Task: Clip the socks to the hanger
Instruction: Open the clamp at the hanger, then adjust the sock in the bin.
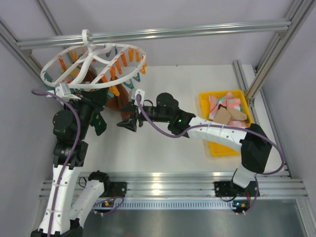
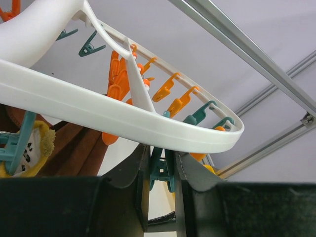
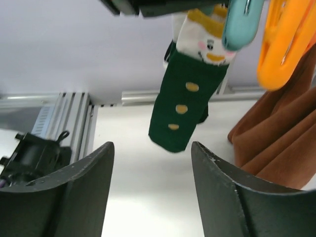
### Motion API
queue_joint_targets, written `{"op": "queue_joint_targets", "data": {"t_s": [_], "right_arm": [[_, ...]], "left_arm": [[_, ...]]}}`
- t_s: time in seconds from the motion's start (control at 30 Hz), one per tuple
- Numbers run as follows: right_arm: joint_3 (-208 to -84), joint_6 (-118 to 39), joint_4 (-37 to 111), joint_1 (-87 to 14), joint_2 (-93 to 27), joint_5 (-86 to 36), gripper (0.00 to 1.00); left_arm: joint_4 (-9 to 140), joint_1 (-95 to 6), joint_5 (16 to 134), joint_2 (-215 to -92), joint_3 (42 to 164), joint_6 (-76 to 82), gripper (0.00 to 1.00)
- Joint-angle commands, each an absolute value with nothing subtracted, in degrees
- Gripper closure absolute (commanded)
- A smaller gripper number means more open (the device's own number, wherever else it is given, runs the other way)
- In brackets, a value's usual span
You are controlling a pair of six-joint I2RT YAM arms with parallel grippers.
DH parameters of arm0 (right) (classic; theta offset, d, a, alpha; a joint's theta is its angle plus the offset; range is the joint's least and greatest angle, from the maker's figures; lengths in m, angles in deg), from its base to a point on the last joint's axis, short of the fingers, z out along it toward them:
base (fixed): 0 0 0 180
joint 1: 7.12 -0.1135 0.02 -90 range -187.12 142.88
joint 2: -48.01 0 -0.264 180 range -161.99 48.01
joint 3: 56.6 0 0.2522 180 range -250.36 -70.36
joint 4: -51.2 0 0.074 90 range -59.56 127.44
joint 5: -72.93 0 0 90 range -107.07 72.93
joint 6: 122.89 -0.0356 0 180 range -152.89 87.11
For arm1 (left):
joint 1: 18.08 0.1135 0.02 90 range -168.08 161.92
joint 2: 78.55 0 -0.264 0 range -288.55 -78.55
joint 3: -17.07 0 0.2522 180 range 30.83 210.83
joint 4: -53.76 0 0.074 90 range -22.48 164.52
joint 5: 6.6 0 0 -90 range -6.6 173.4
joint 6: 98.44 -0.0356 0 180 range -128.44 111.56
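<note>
The white ring hanger [image 1: 88, 44] hangs from the rail at the back left, with orange and teal clips under it. A maroon-brown sock [image 1: 118, 101] and a dark green sock [image 3: 190, 98] with yellow dots hang clipped to it. My left gripper [image 1: 96, 98] reaches up under the ring's near rim [image 2: 98, 108] and is shut on a teal clip [image 2: 160, 170]. My right gripper [image 1: 129, 123] is open and empty, just to the right of the green sock, above the table. The maroon sock also shows in the right wrist view [image 3: 276, 138].
A yellow tray [image 1: 217, 147] at the right holds several pink, mint and beige socks [image 1: 227, 106]. The aluminium rail [image 1: 197, 30] runs across the back, with frame posts at both sides. An orange clip [image 3: 286, 44] hangs close by the right wrist camera.
</note>
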State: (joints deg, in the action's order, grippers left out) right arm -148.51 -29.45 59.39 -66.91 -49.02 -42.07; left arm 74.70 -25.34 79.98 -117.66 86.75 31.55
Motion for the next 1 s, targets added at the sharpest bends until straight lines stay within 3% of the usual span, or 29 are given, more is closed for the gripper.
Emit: {"op": "queue_joint_targets", "data": {"t_s": [0.0,0.1,0.2,0.23,0.4,0.53,0.6,0.7,0.8,0.97], "right_arm": [[-147.4,-30.6,56.6,-64.6,-43.5,-43.7,0.37],[-146.5,-32.5,52.0,-62.2,-41.3,-44.1,0.28],[-141.7,-35.0,46.6,-56.0,-36.8,-45.3,0.03],[-138.2,-34.7,44.0,-54.5,-33.7,-45.0,0.00],[-130.2,-25.9,31.2,-41.9,-24.9,-46.2,0.00],[-129.3,-8.9,13.1,-27.5,-21.4,-56.9,0.00],[-129.7,3.2,3.1,-20.2,-21.9,-57.0,0.00],[-132.6,8.8,-5.5,-9.6,-26.6,-56.5,0.03],[-134.3,2.7,-1.2,-0.5,-30.3,-54.0,0.08],[-128.7,-16.3,17.3,3.8,-29.4,-43.0,0.16]], "left_arm": [[69.8,-24.7,83.1,-119.2,87.2,33.0,1.00],[69.7,-24.8,81.6,-119.6,87.2,33.0,1.00],[69.6,-24.7,81.1,-119.8,87.0,33.0,1.00],[69.3,-24.8,80.8,-119.9,87.0,33.0,1.00],[69.2,-24.7,80.3,-120.2,86.6,33.4,1.00],[69.4,-24.8,80.0,-120.0,86.5,33.0,1.00],[69.5,-24.7,79.7,-119.9,86.4,32.8,1.00],[69.1,-24.7,79.6,-119.9,86.0,32.8,1.00],[69.1,-24.8,79.8,-119.9,85.8,32.8,1.00],[69.1,-24.8,80.0,-120.1,85.3,33.0,1.00]]}}
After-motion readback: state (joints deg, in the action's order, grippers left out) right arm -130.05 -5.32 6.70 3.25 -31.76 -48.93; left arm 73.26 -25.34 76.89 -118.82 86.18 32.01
